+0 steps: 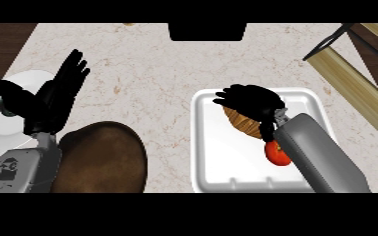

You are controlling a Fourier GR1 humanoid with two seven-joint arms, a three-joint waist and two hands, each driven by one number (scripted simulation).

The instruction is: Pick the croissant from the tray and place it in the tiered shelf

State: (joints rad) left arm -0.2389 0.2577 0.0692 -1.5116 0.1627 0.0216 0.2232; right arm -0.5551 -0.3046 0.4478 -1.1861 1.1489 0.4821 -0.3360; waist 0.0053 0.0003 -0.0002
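Observation:
A golden-brown croissant [244, 122] lies in the white tray [221, 150] at the lower right of the counter. My right hand [251, 100] is over the croissant's far end, fingers extended above it and hiding part of it. A red tomato-like object [278, 154] sits in the tray just beside my right forearm. The wooden tiered shelf [347, 75] runs along the right edge of the view, beyond the tray. My left hand [60, 90] rests open at the left, fingers pointing up.
A dark brown round object [103, 157] lies at the lower left beside my left forearm. A black box [207, 31] sits at the counter's far edge. The marble counter [148, 75] spans the view between both hands.

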